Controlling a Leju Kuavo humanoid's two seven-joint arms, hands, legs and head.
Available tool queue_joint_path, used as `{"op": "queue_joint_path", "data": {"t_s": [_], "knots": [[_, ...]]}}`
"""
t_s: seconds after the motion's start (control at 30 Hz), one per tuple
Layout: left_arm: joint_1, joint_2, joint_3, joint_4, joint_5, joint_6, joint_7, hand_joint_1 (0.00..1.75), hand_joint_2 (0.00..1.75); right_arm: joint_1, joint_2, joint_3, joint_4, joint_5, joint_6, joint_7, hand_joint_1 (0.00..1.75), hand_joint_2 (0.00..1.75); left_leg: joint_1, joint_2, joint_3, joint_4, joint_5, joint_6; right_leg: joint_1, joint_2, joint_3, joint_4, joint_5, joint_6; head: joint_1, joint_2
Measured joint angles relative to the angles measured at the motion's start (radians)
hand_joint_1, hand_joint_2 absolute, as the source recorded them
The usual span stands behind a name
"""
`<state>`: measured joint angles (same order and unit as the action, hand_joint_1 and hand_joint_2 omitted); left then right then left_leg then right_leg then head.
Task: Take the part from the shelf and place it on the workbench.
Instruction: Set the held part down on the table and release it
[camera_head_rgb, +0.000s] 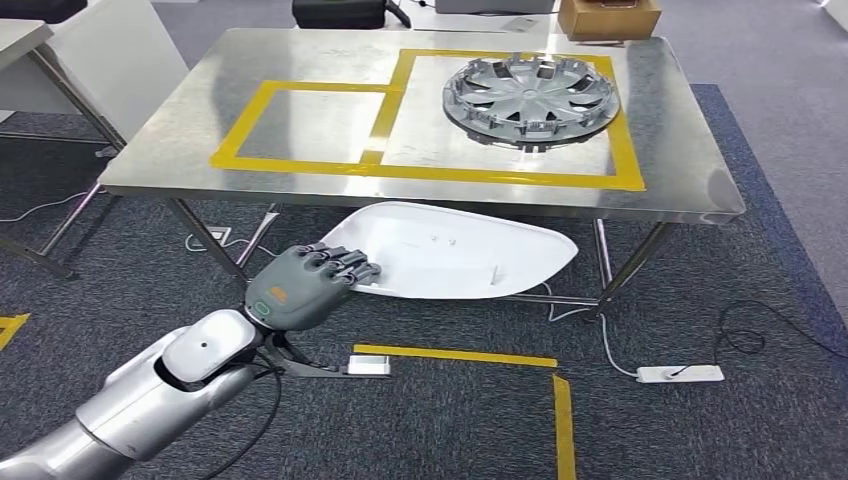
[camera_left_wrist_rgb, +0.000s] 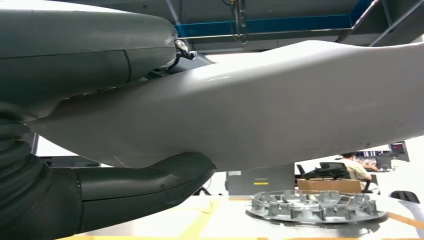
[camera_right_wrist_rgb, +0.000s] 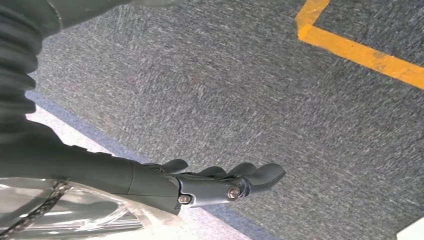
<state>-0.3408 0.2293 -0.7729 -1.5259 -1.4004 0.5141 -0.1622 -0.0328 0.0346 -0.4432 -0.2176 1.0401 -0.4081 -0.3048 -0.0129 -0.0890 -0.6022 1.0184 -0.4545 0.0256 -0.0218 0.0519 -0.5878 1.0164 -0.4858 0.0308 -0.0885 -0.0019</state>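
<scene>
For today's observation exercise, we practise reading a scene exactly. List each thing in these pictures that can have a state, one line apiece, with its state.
white part: held in the air short of the table edge, not yet set down.
left hand: grips the white part at one end.
right hand: holds nothing, fingers nearly straight, above the carpet.
wheel cover: lying flat on the workbench inside the larger taped frame.
workbench: smaller taped frame bare.

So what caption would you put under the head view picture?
Left robot hand carries a white part toward the steel workbench, where a silver wheel cover sits.
</scene>
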Motion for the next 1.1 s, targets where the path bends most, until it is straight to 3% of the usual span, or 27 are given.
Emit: {"op": "queue_joint_path", "data": {"t_s": [0.27, 0.43, 0.5, 0.57, 0.6, 0.63, 0.67, 0.73, 0.8, 0.83, 0.97, 1.1], "knots": [[0.000, -0.011, -0.002, 0.010, 0.000, 0.002, 0.000, 1.75, 1.75, -0.001, -0.013, -0.013, 0.000, -0.003, 0.002, 0.000, 0.00, 1.75, -0.004, 0.000, -0.001, 0.008, -0.005, 0.009, -0.004, 0.000, 0.002, -0.002, -0.001, 0.006, 0.000, 0.000], [0.000, -0.016, -0.002, 0.012, 0.000, 0.003, 0.000, 1.75, 1.75, -0.002, -0.014, -0.015, 0.000, -0.003, 0.003, -0.001, 0.00, 1.75, -0.001, 0.011, 0.011, -0.008, 0.000, 0.024, -0.004, -0.005, 0.001, -0.001, -0.006, 0.021, 0.001, 0.000], [-0.001, -0.019, -0.002, 0.012, 0.000, 0.005, 0.000, 1.75, 1.75, -0.004, -0.016, -0.015, 0.000, -0.003, 0.003, -0.002, 0.00, 1.75, 0.005, 0.025, 0.024, -0.024, 0.004, 0.032, -0.001, -0.027, -0.032, 0.063, -0.041, 0.024, 0.006, 0.000], [-0.001, -0.020, -0.002, 0.013, 0.000, 0.006, 0.000, 1.75, 1.75, -0.008, -0.017, -0.016, -0.001, -0.003, 0.005, -0.002, 0.00, 1.75, 0.004, 0.042, 0.027, -0.026, 0.002, 0.035, 0.000, -0.041, -0.104, 0.193, -0.095, 0.026, 0.010, 0.000], [0.001, -0.020, -0.003, 0.015, -0.001, 0.006, 0.000, 1.75, 1.75, -0.008, -0.017, -0.016, 0.000, -0.004, 0.006, -0.002, 0.00, 1.75, 0.004, 0.051, 0.028, -0.026, 0.000, 0.034, 0.000, -0.043, -0.136, 0.246, -0.108, 0.028, 0.010, 0.000], [0.002, -0.020, -0.004, 0.016, -0.001, 0.006, 0.000, 1.75, 1.75, -0.007, -0.017, -0.016, 0.000, -0.004, 0.007, -0.002, 0.00, 1.75, 0.003, 0.059, 0.029, -0.026, -0.003, 0.033, -0.001, -0.044, -0.154, 0.269, -0.104, 0.029, 0.010, 0.000], [0.003, -0.020, -0.004, 0.017, -0.001, 0.006, 0.000, 1.75, 1.75, -0.006, -0.018, -0.016, 0.000, -0.003, 0.008, -0.002, 0.00, 1.75, 0.004, 0.066, 0.031, -0.024, -0.006, 0.030, -0.001, -0.047, -0.150, 0.250, -0.080, 0.031, 0.010, 0.000], [0.003, -0.020, -0.005, 0.019, -0.001, 0.007, 0.000, 1.75, 1.75, -0.005, -0.018, -0.016, -0.001, -0.002, 0.007, -0.001, 0.00, 1.75, 0.005, 0.076, 0.037, -0.017, -0.017, 0.020, -0.003, -0.054, -0.093, 0.126, -0.009, 0.034, 0.010, 0.000], [0.000, -0.020, -0.004, 0.020, -0.001, 0.011, 0.000, 1.75, 1.75, -0.007, -0.018, -0.017, -0.001, 0.000, 0.005, -0.001, 0.00, 1.75, 0.003, 0.082, 0.035, -0.004, -0.029, 0.007, -0.003, -0.053, -0.038, 0.023, 0.025, 0.027, 0.012, 0.000], [-0.001, -0.020, -0.004, 0.020, -0.002, 0.013, 0.000, 1.75, 1.75, -0.006, -0.018, -0.018, -0.001, 0.002, 0.003, -0.001, 0.00, 1.75, 0.001, 0.084, 0.033, 0.001, -0.034, 0.005, -0.002, -0.052, -0.027, 0.005, 0.024, 0.022, 0.012, 0.000], [-0.002, -0.020, -0.005, 0.021, -0.002, 0.016, 0.000, 1.75, 1.75, -0.002, -0.017, -0.019, -0.001, 0.013, 0.002, 0.001, 0.00, 1.75, -0.001, 0.083, 0.036, 0.000, -0.034, 0.026, 0.000, -0.052, -0.022, 0.003, 0.023, 0.013, 0.011, 0.000], [-0.002, -0.020, -0.005, 0.021, -0.002, 0.017, 0.000, 1.75, 1.75, -0.003, -0.017, -0.022, -0.001, 0.014, 0.005, 0.004, 0.00, 1.75, 0.000, 0.084, 0.040, -0.008, -0.032, 0.026, 0.003, -0.052, -0.021, 0.004, 0.019, 0.004, 0.011, 0.000]]}}
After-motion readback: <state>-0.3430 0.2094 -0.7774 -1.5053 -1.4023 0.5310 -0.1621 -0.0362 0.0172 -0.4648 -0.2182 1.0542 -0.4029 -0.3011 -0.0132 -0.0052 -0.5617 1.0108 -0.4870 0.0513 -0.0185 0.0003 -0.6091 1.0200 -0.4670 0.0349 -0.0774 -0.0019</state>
